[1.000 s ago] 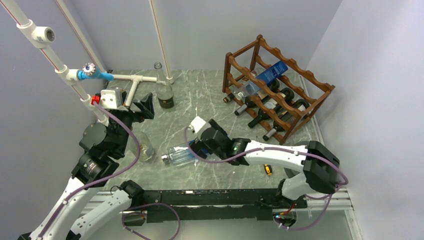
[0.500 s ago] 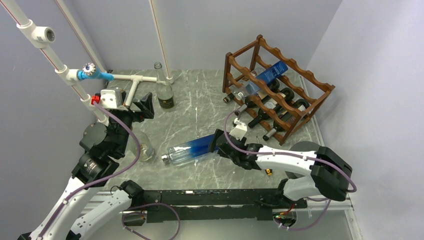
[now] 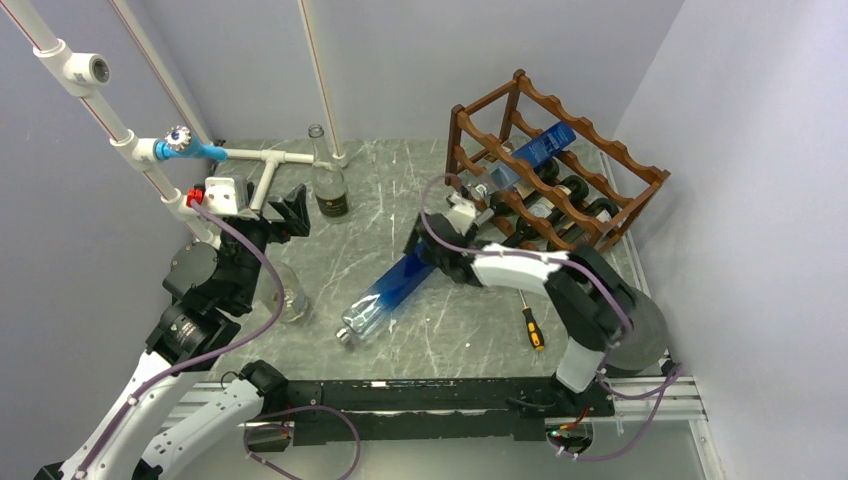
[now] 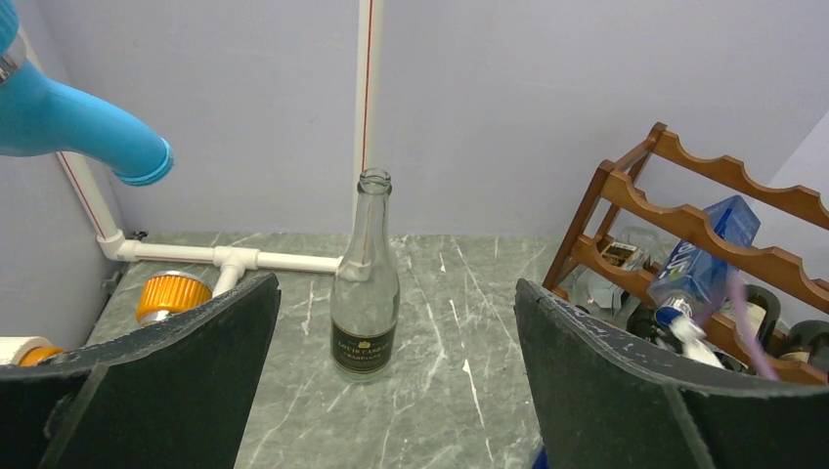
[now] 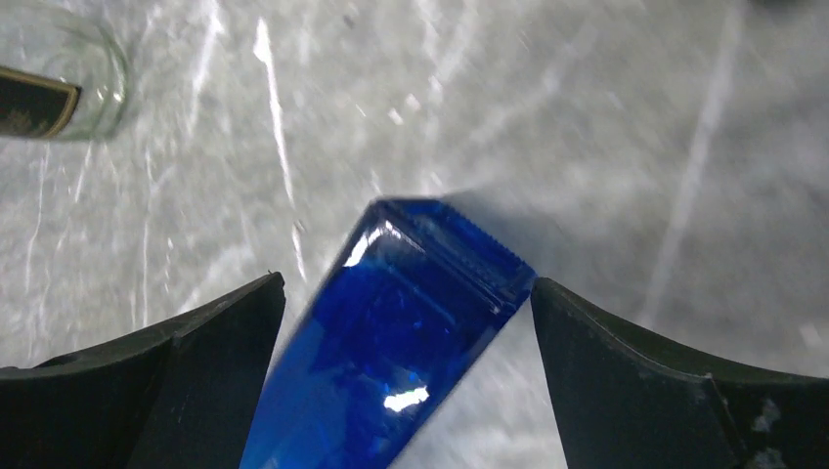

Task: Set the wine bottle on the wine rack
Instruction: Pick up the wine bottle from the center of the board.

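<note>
The wine bottle (image 3: 392, 288), blue at the base and fading to clear at the neck, is lying on its side near the middle of the table (image 3: 390, 175), well apart from the wine rack (image 3: 590, 128). It is pointing diagonally, with its neck toward the near edge and its base toward the far right corner.

The right gripper (image 3: 420, 245) is reaching in at the bottle's base end with its fingers spread wide. In the right wrist view the blue base (image 5: 411, 322) is sitting between the two fingers (image 5: 196, 381) and poking out a little past their tips. One fingertip is lying right at the corner of the base, while a narrow strip of table is showing between the bottle and the other finger. Whether either pad is actually pressing on the glass cannot be told.

The rack is standing in the far right corner of the table, carrying another blue bottle (image 3: 540, 148) tilted across its upper tier and dark bottles below.

The left gripper (image 3: 290, 212) is hovering by the left edge, its fingers also wide apart and holding nothing. In its wrist view an upright clear bottle (image 4: 364, 293) is standing on the table beyond them, near the far edge.
</note>
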`<state>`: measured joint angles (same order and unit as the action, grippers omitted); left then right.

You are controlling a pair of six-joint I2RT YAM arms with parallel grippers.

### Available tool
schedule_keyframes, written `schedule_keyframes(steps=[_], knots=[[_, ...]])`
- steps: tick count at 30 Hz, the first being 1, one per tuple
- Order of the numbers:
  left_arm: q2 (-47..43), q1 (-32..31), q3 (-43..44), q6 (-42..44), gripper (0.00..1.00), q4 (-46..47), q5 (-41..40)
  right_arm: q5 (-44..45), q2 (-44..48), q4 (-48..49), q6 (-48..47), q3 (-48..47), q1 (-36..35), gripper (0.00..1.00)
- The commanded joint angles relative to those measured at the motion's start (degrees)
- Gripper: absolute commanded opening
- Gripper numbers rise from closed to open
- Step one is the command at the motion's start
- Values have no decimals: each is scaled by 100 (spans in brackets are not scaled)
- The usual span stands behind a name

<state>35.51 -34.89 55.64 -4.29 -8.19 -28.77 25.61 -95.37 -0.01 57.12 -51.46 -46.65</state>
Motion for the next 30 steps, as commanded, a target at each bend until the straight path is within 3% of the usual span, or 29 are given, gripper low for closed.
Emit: schedule_keyframes(steps=[1,5,10,19,26,30], knots=[[28,18,136,-67,96,123,23,304,-879,-675,-1266,-1638,182,100],[-37,18,117,-46,96,156,84,560,-1281,-1506,-1550,-2526,194,100],[-65,18,186,-63,96,98,82,538,-1063,-2246,-1469,-2514,96,100],[-48,18,177,-51,96,86,137,1063,-1003,-3757,422,-2705,-965,100],[-18,18,108,-47,96,159,117,654,-1521,-4358,1622,-3205,-1215,100],[29,18,161,-71,96,85,83,670,-1666,-4133,1644,-3185,-1326,98]])
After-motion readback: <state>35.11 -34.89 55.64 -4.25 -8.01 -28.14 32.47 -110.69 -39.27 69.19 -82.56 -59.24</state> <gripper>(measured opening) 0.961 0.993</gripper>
